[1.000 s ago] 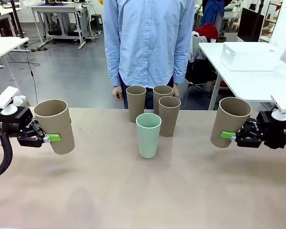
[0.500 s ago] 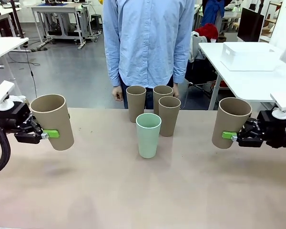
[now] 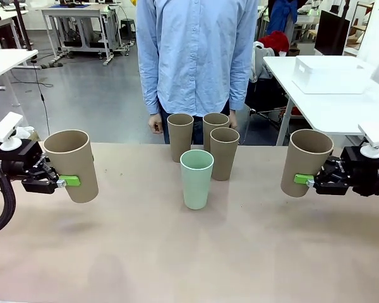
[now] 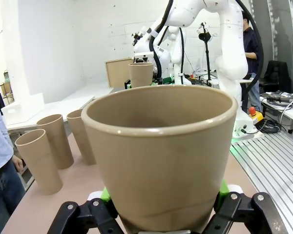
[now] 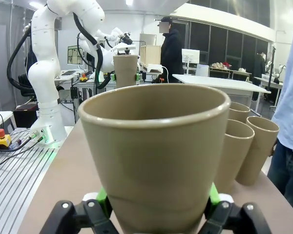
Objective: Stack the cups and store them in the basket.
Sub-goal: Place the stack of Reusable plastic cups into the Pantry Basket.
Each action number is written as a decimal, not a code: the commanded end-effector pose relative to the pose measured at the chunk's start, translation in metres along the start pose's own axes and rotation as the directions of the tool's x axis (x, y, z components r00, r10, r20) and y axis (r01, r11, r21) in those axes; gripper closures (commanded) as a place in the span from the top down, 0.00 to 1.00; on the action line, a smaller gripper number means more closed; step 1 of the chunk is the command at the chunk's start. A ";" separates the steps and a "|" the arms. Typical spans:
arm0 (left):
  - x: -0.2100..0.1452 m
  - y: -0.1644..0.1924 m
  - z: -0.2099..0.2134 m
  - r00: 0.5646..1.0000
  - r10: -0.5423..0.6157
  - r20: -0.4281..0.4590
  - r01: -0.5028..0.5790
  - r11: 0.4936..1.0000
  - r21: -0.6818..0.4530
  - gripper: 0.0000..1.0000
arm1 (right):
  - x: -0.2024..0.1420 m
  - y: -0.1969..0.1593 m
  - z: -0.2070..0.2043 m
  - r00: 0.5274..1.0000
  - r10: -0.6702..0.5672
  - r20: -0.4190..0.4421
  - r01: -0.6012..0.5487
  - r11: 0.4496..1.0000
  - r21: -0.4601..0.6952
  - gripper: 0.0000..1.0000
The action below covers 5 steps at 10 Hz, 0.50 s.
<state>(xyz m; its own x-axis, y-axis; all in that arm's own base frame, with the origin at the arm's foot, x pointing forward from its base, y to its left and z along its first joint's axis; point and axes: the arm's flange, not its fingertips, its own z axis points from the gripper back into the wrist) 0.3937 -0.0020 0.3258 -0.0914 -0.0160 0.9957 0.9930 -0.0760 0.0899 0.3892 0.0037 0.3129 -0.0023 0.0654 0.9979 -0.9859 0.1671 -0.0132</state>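
Slippage as the first worry: left tan cup (image 3: 71,165) pinched low on its smooth, tapered wall by the left fingers (image 3: 70,181), held clear of the worktop (image 3: 177,252) near its left edge, mouth up but leaning out toward that arm; right tan cup (image 3: 306,162) clamped the same way by the right fingers (image 3: 302,179) near the right edge, leaning out the opposite way. With so narrow a hold on so slick a taper, likely to swivel or slide under any quick swing. Misalignment next: mint cup (image 3: 196,178) upright at mid-worktop, just in front of three more tan cups (image 3: 224,153), too close to one of them to tell touching from apart. Calls for a level, centred descent; otherwise a risk of catching the mint rim, tipping it into the trio and sending cups toward the person's hand (image 3: 155,123) at the far edge. Danger too of a clash of arms if converging on that one spot from both sides; safer taken in turn. Lastly, basket (image 3: 331,74) apparently on a separate white table (image 3: 341,107) beyond the right corner, well apart from every cup: long carry for a tall stack, with wobble or a reach limit as probable trouble.
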 end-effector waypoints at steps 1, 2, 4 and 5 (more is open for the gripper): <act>0.003 0.000 -0.001 1.000 -0.015 0.002 0.015 1.000 -0.003 0.85 | 0.001 -0.001 0.000 1.000 0.018 0.009 -0.018 1.000 -0.011 0.85; 0.003 0.000 -0.001 1.000 -0.015 0.002 0.015 1.000 -0.003 0.85 | 0.001 -0.001 0.000 1.000 0.018 0.009 -0.018 1.000 -0.011 0.85; 0.003 0.000 -0.001 1.000 -0.015 0.002 0.015 1.000 -0.003 0.85 | 0.001 -0.001 0.000 1.000 0.018 0.009 -0.018 1.000 -0.011 0.85; 0.003 0.000 -0.001 1.000 -0.015 0.002 0.015 1.000 -0.003 0.85 | 0.001 -0.001 0.000 1.000 0.018 0.009 -0.018 1.000 -0.011 0.85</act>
<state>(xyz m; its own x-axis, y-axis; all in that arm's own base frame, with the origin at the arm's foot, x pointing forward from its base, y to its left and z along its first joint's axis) 0.3938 -0.0020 0.3259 -0.0918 -0.0161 0.9957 0.9930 -0.0761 0.0903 0.3892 0.0037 0.3129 -0.0024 0.0654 0.9979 -0.9859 0.1671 -0.0133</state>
